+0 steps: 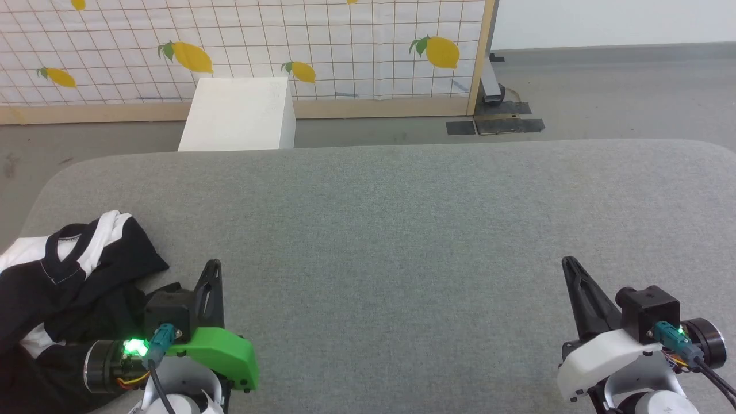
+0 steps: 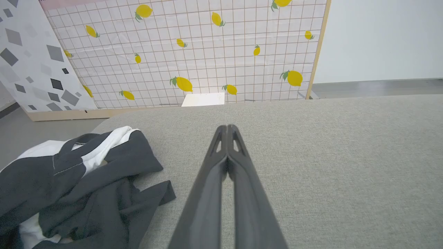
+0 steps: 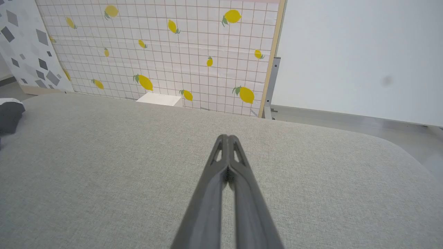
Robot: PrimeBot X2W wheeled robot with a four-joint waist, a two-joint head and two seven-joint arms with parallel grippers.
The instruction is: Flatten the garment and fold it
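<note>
In the head view, the shirt (image 1: 63,276) is lying crumpled in a heap at the near left corner of the grey table (image 1: 391,230), and its black parts are mostly covering the white ones. The left gripper (image 1: 211,276) is pointing forward just beside the heap, on its right. The right gripper (image 1: 575,276) is pointing forward well apart from it, at the near right of the table. In the left wrist view, the two fingers of the left gripper are pressing together at the tips, so it is closed and holding nothing. The shirt is lying to their left, near but, as far as I can see, not touching them. In the right wrist view, the right gripper is also closed and empty above bare table, and a small dark edge of the shirt is showing at the far left. I am judging that the task is only beginning, since nothing is flattened yet. The next move is probably asking the left gripper to open, reach into the heap and take an edge, such as the collar or a sleeve, so that the shirt can be pulled to the middle and spread.
</note>
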